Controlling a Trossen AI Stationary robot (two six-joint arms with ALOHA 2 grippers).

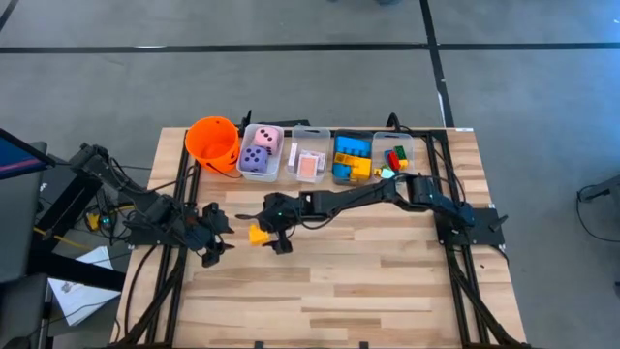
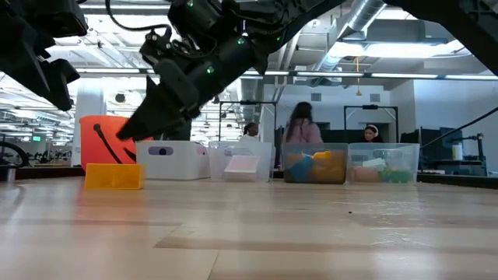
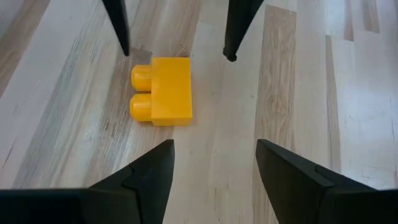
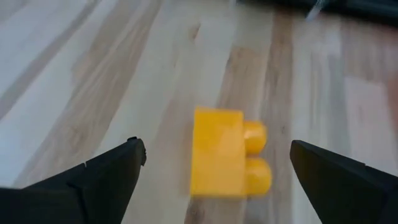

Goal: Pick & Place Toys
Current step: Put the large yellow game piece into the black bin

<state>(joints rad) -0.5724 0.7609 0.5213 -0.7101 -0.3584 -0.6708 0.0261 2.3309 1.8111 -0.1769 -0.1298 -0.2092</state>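
Yellow two-stud brick lies loose on table. Right gripper spread wide over it, empty; left gripper apart, close by. Risk: the arms colliding, or a finger nudging the brick away.

Smooth plastic yellow brick lies on the matt, pale wooden table.

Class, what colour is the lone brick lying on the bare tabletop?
Yellow brick; clearest in the left wrist view.
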